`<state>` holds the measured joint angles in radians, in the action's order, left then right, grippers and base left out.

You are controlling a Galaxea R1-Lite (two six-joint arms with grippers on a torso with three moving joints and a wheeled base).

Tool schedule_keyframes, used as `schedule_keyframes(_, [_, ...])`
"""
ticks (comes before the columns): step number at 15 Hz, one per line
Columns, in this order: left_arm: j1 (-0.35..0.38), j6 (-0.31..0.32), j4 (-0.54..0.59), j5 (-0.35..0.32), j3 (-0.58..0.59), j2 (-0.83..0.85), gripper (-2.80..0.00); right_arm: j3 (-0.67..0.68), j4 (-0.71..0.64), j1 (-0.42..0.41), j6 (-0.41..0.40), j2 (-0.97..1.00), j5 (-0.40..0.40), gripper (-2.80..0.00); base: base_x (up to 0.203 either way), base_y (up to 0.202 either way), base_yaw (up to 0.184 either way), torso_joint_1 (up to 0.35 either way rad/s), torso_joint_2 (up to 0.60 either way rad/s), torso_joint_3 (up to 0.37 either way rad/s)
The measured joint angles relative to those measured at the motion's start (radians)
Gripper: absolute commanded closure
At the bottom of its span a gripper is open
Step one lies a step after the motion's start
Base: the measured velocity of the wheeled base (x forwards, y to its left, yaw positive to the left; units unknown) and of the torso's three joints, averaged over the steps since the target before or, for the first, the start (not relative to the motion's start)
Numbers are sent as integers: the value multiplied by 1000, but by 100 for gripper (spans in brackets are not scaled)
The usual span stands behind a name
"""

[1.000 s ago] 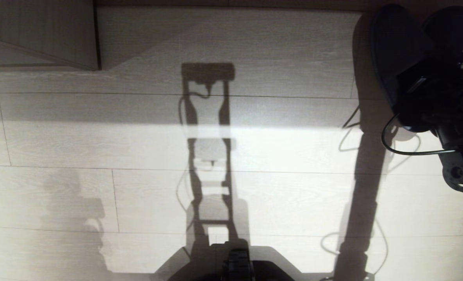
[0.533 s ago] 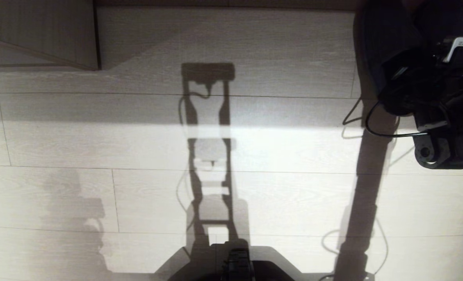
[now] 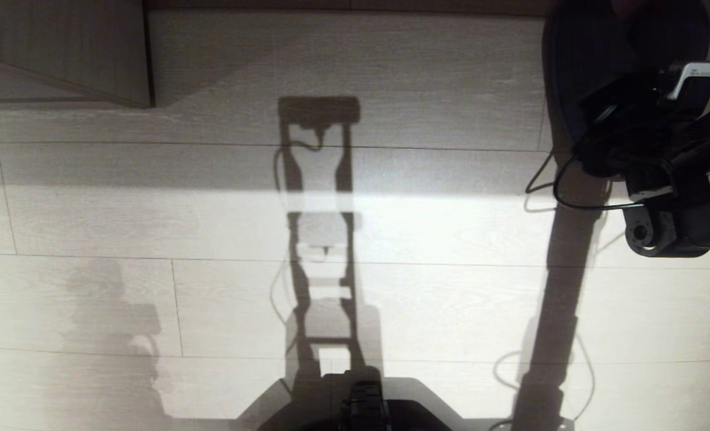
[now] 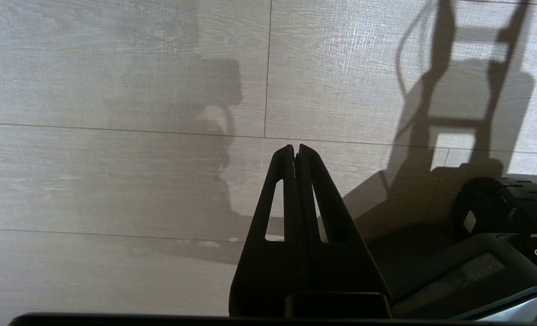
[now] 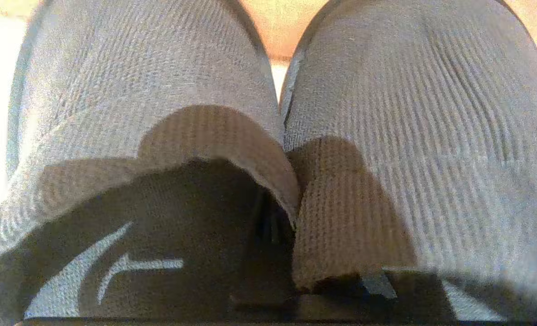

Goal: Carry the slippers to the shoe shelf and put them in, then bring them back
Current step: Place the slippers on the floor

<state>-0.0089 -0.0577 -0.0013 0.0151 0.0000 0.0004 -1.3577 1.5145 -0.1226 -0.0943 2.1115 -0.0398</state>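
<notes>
While clamped on the adjoining inner edges of the slippers (image 5: 268, 136), right gripper (image 5: 273, 235) barely visible between the two toe bands, fingers mostly buried in fabric. Slippers side by side, touching, toes pointing away from the wrist. From the head view, pair (image 3: 594, 66) at far upper right, long axis running away from the robot, toes toward the top edge, seemingly resting on the floor (image 3: 211, 227), though hard to confirm in the dark. Right gripper (image 3: 615, 140) at the heel end, cable looping below. Corner of a wood-grain panel (image 3: 61, 54) at upper left. Left gripper (image 4: 295, 151) parked low beside the base, fingers pressed together, empty.
</notes>
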Motion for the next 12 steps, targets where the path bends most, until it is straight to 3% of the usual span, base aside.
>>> schedule_keyframes(5, [0,0,0,0,0,0,0,2,-1,0,-4,14,0,0,0,0,0,0,0,0])
schedule_keyframes(6, [0,0,0,0,0,0,0,4,-2,0,-7,16,0,-280,0,0,0,0,0,0])
schedule_keyframes(12, [0,0,0,0,0,0,0,19,-5,0,-5,14,0,-280,0,0,0,0,0,0])
